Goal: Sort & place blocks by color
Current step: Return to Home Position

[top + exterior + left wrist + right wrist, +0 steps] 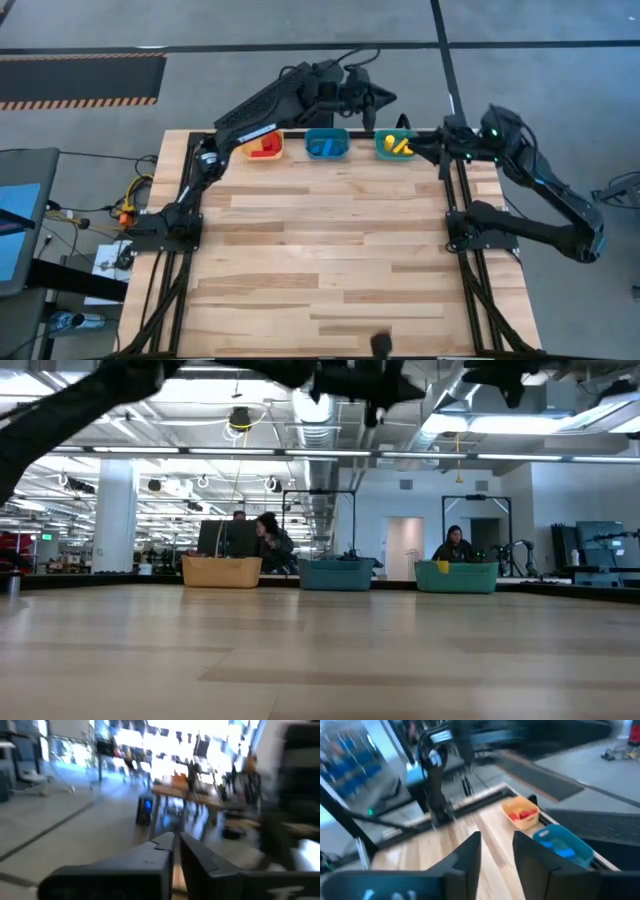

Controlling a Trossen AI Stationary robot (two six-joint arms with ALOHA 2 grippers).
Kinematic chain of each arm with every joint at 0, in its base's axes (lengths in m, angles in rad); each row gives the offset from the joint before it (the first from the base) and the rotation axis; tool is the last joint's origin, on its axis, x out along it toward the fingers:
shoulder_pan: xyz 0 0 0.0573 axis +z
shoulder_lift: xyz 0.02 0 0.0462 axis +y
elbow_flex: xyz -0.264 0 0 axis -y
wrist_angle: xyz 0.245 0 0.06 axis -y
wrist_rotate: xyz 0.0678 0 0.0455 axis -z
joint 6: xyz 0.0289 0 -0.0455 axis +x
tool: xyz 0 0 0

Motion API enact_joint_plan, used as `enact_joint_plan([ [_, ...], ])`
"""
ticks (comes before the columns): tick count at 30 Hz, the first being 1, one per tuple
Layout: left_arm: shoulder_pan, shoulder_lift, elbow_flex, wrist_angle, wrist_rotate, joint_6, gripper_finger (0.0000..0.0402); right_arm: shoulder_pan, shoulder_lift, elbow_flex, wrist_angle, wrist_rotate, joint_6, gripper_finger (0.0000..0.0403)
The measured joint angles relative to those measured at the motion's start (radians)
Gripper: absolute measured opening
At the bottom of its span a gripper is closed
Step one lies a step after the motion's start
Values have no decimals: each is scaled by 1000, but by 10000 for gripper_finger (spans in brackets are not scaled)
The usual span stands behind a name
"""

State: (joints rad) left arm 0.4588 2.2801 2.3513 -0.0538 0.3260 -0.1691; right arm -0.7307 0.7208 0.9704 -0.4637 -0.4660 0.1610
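Three bins stand in a row at the table's far edge. The orange bin (pixel 265 147) holds red blocks (pixel 264 150). The middle blue bin (pixel 327 145) holds blue blocks (pixel 325 149). The teal bin (pixel 394 146) holds yellow blocks (pixel 398 147). My left gripper (pixel 388 98) hangs high beyond the far edge, above and behind the bins; in its wrist view it (pixel 176 842) is shut on nothing. My right gripper (pixel 416 148) hangs high above the teal bin's right side; in its wrist view it (pixel 496 845) is open and holds nothing. That view also shows the red blocks (pixel 521 814) and blue blocks (pixel 564 852).
The wooden table top (pixel 330 250) is bare in front of the bins. Black frame rails run along the left and right edges (pixel 462 200). In the low view the bins (pixel 337 574) line the far edge, and people sit in the room behind them.
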Motion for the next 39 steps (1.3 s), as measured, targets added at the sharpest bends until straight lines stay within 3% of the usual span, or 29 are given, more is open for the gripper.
enact_joint_plan([
  [4, -72, -86, -9, -223, -45, 93, 7, 24, -116, -168, 165, -8, 130, 107],
  [9, -177, -183, -188, -215, -159, 111, 1, 152, -212, -342, 347, -5, 305, 64],
  [12, -213, -279, -376, -125, -176, 69, 0, 283, -242, -431, 483, 67, 390, 41],
  [16, -232, -442, -716, 88, -221, -23, 0, 480, -253, -514, 595, 260, 407, 13],
  [20, -237, -643, -1025, 313, -249, -96, 0, 636, -233, -560, 632, 400, 360, 5],
  [24, -213, -824, -1269, 374, -283, -83, 0, 718, -183, -585, 629, 477, 265, 15],
  [30, -131, -1097, -1540, 386, -235, -76, 0, 714, -108, -582, 624, 500, 0, 18],
  [33, -95, -1245, -1644, 358, -237, 1, 0, 668, -109, -562, 626, 501, -39, 9],
  [36, -67, -1404, -1728, 198, -264, 59, 0, 591, -150, -545, 620, 487, -80, 4],
  [39, -49, -1523, -1802, 13, -357, 14, 0, 512, -219, -541, 603, 417, -116, 6],
])
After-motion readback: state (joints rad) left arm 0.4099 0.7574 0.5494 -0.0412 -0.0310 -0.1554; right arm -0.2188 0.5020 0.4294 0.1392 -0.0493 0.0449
